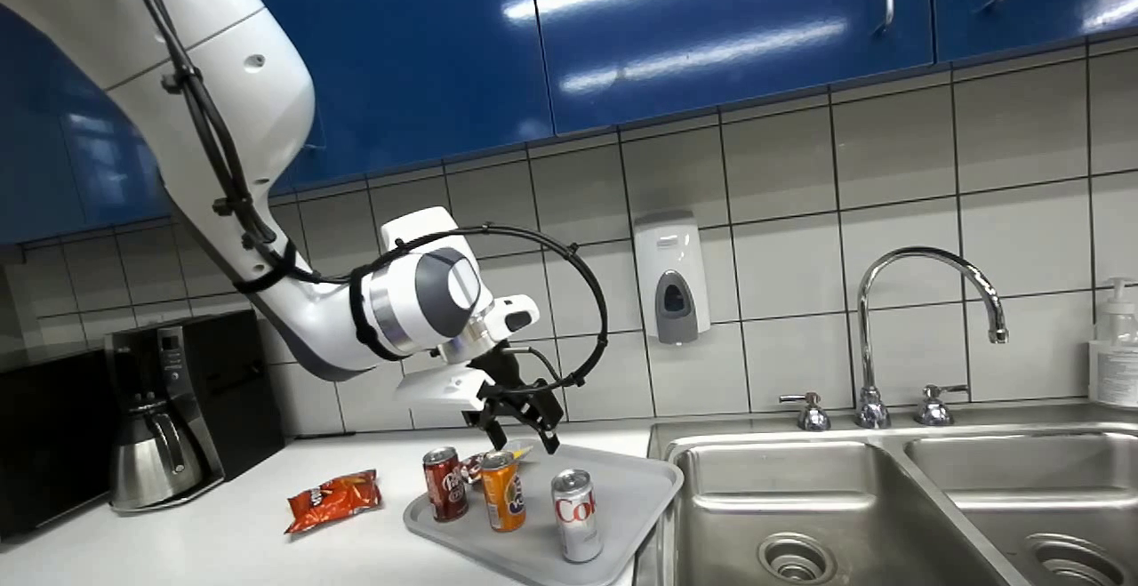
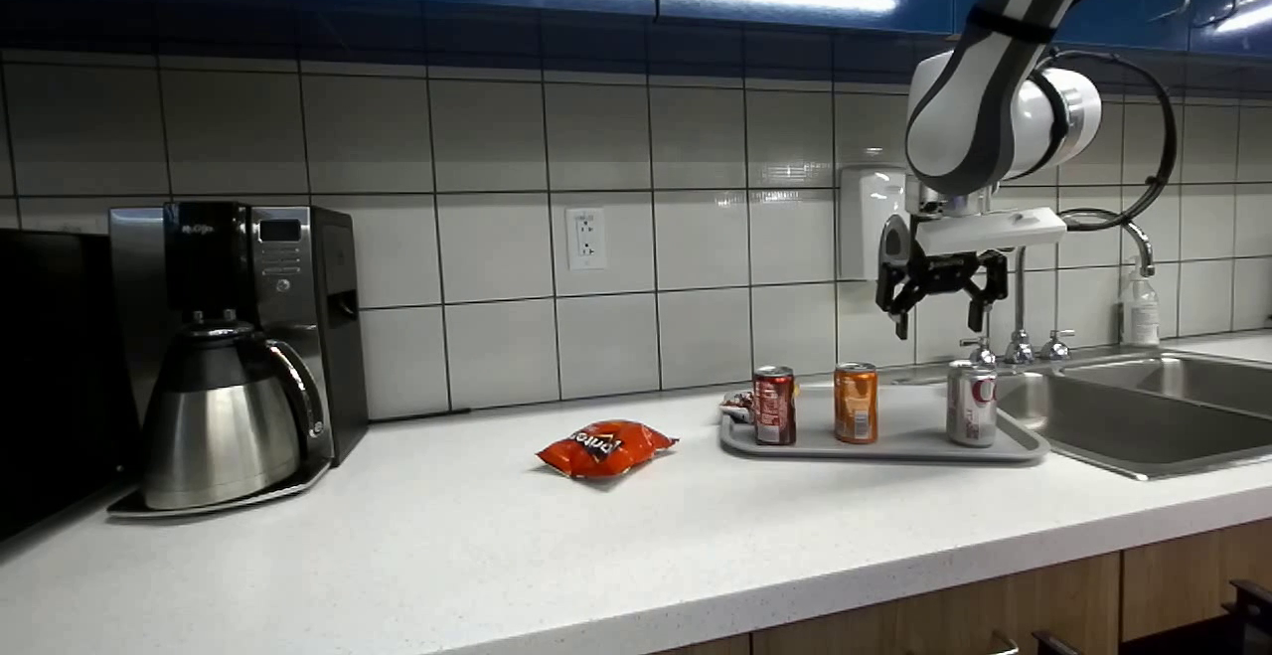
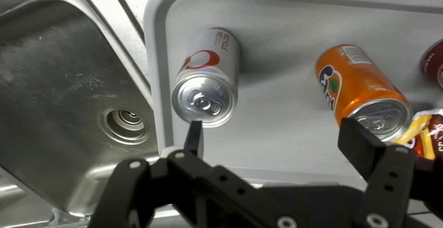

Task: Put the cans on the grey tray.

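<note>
In an exterior view we see the Dr Pepper (image 1: pixel 446 485), Fanta (image 1: pixel 503 493) and Coke cans (image 1: pixel 576 517) on the grey tray (image 1: pixel 638 479); only in an exterior view, a wall outlet (image 2: pixel 586 239). The wrist view shows us the gripper (image 3: pixel 272 133) empty, fingers wide apart.

Below jaws of matt gripper (image 2: pixel 940 325) lies smooth matt tray (image 3: pixel 270 141), apparently plastic, bearing shiny metal cans (image 1: pixel 504 493); beside it, scuffed steel sink (image 3: pixel 52 82); well apart from jaws, glossy crinkled packet (image 2: pixel 606 448) on smooth speckled counter (image 2: pixel 447 556); behind jaws, glossy tiles (image 2: pixel 497 347).
</note>
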Robot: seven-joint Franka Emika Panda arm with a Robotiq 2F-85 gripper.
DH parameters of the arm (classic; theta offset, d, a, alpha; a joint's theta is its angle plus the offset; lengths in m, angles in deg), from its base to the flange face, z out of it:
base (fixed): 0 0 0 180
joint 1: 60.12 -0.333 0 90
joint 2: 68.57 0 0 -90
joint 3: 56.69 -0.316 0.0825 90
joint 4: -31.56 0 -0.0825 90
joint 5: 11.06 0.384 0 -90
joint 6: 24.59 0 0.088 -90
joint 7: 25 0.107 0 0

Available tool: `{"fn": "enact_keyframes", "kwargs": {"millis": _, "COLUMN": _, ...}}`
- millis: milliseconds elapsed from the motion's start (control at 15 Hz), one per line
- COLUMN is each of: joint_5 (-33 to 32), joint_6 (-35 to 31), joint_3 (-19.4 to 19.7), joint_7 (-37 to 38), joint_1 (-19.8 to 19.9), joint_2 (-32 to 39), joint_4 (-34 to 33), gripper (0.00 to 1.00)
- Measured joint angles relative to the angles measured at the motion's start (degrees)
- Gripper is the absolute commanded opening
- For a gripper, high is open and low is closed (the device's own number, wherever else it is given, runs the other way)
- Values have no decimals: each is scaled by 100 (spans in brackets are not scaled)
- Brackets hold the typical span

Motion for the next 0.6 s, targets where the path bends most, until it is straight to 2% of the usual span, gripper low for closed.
{"fn": "enact_keyframes", "kwargs": {"millis": 467, "joint_5": 3, "joint_6": 4, "joint_3": -603, "joint_7": 246, "joint_1": 9, "joint_2": -792, "joint_4": 707, "gripper": 100}}
{"fn": "enact_keyframes", "kwargs": {"millis": 600, "joint_5": 4, "joint_6": 5, "joint_3": -667, "joint_7": 276, "joint_1": 10, "joint_2": -929, "joint_4": 813, "gripper": 100}}
